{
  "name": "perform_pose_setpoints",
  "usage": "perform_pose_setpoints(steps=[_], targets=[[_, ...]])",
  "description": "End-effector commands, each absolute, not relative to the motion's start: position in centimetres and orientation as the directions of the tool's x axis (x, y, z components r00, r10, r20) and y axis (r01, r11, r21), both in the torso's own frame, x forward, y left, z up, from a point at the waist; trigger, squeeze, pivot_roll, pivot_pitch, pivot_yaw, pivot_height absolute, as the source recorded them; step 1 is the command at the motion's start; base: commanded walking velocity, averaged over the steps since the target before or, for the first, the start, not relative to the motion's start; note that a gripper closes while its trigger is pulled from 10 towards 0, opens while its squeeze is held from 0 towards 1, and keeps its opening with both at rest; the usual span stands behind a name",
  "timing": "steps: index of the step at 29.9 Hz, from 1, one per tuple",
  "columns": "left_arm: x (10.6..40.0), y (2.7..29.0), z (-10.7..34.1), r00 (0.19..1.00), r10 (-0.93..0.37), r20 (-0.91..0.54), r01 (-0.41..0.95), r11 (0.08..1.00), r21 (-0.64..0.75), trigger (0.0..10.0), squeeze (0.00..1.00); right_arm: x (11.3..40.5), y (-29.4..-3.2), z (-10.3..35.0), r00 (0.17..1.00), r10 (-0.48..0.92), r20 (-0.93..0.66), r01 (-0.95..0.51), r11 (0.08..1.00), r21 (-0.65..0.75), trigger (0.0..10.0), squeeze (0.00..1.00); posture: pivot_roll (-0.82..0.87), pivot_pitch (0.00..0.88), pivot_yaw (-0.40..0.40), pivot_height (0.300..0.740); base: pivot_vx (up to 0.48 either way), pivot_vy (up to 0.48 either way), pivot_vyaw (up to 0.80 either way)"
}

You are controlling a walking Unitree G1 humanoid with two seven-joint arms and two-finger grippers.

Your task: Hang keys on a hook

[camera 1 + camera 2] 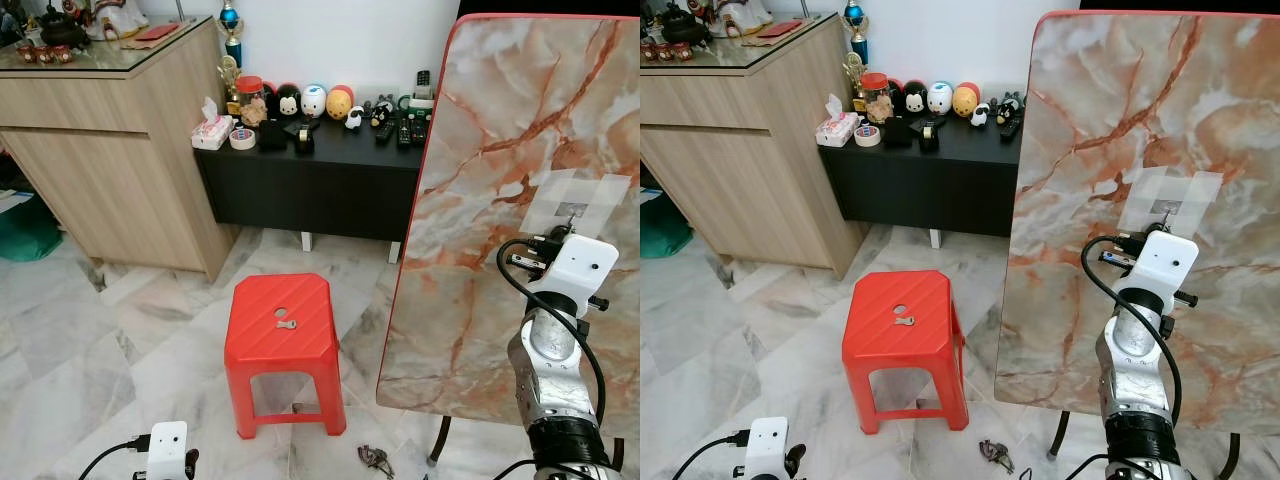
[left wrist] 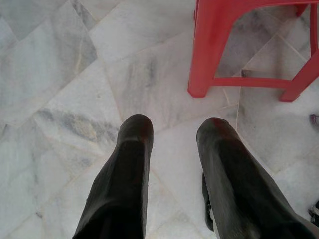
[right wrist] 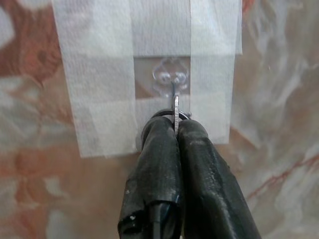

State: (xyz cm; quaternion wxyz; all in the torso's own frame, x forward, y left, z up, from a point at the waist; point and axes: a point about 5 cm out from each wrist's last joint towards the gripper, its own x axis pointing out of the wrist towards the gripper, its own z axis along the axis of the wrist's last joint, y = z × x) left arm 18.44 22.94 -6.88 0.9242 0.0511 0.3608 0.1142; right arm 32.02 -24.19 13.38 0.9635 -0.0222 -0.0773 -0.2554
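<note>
The right tool (image 3: 175,127) is raised to the marble-patterned board (image 1: 500,120) that stands upright at the right of the frame. Its two black fingers (image 3: 159,149) are pressed together, and between their tips they pinch a thin metal key (image 3: 176,107), held on edge so that its narrow end points at the hook. A small ring shows just behind the fingertips.

The hook (image 3: 170,78) is a small clear one, fixed to the board under crossed strips of white tape (image 3: 99,89); the tape is there, I think, to keep the hook from pulling off. In the right wrist view the key's upper end meets the hook or is just below it; whether it is already caught on it I cannot tell. Holding the key by its lower part leaves the top end free for the hook, which seems the reason for this grip.

The left tool (image 2: 172,149) hangs low above the marble floor (image 2: 60,59), its fingers apart with nothing between them, near the leg of the red stool (image 1: 280,320). A small key-like piece (image 1: 287,322) lies on the seat of the stool, and another dark bunch of keys (image 1: 376,459) lies on the floor at the bottom centre of the frame, beside the foot of the board.

I judge the task to be at its last step.
</note>
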Motion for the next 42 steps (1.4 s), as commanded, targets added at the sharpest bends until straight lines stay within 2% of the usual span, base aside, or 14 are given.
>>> perform_pose_setpoints(steps=[1,29,42], targets=[[18.3,23.2,-6.8,0.713,0.257,-0.653,-0.170,0.966,0.195,10.0,0.00,32.0,-24.0,14.3,0.852,-0.482,0.203,0.489,0.872,0.020,10.0,0.00,0.00,0.000,0.027,0.740,0.000,0.000,0.00],[18.3,23.3,-6.9,0.710,0.257,-0.656,-0.167,0.966,0.199,10.0,0.00,31.8,-24.7,15.0,0.825,-0.513,0.237,0.518,0.854,0.044,10.0,0.00,0.00,0.000,0.030,0.740,0.000,0.000,0.00],[18.2,23.4,-6.9,0.707,0.260,-0.657,-0.166,0.965,0.204,10.0,0.00,32.0,-25.3,14.4,0.823,-0.533,0.195,0.538,0.843,0.036,10.0,0.00,0.00,0.000,0.031,0.740,0.000,0.000,0.00]])
